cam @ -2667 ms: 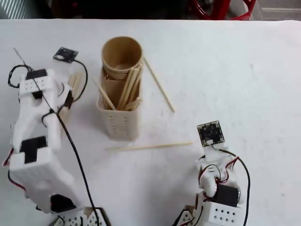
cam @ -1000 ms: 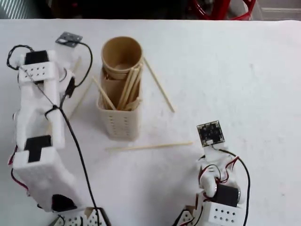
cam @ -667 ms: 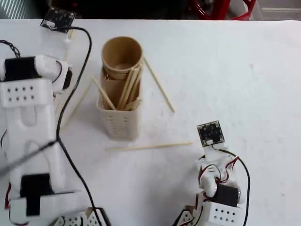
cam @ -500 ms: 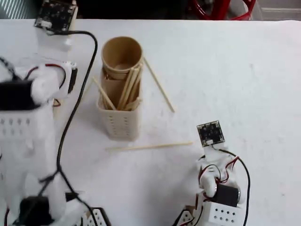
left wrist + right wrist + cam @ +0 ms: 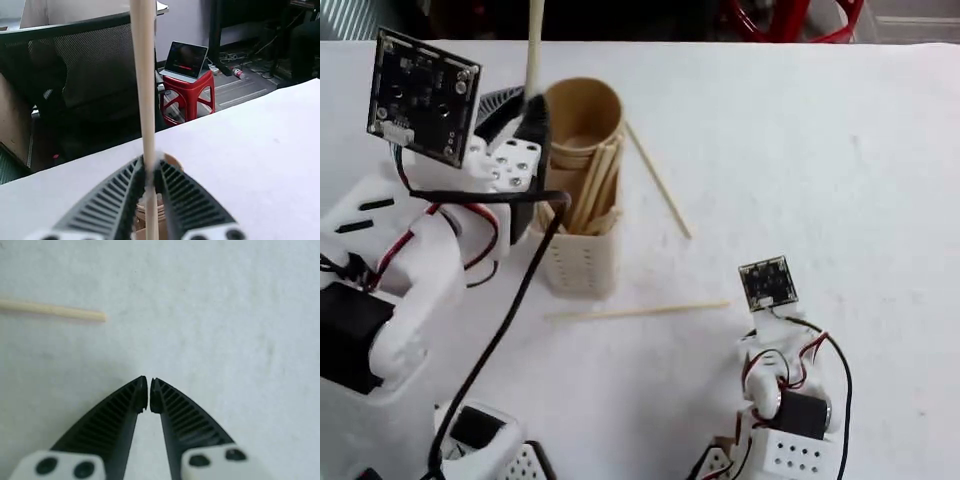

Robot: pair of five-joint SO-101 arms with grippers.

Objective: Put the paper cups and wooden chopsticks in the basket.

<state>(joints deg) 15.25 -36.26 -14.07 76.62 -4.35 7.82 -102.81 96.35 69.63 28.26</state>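
Wooden chopstick (image 5: 142,75) stands upright, pinched in the left gripper (image 5: 149,167) just above the basket (image 5: 575,262) of paper cups (image 5: 578,115), left of the table's (image 5: 840,150) middle. The likely next move is to lower and release it. Right gripper (image 5: 148,390) is closed and empty.

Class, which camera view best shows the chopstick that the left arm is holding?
The left wrist view: the held chopstick stands upright, pinched in the jaws of the left gripper. The high view shows its gripped part by the paper cup. The right wrist view shows a different chopstick lying on the table.
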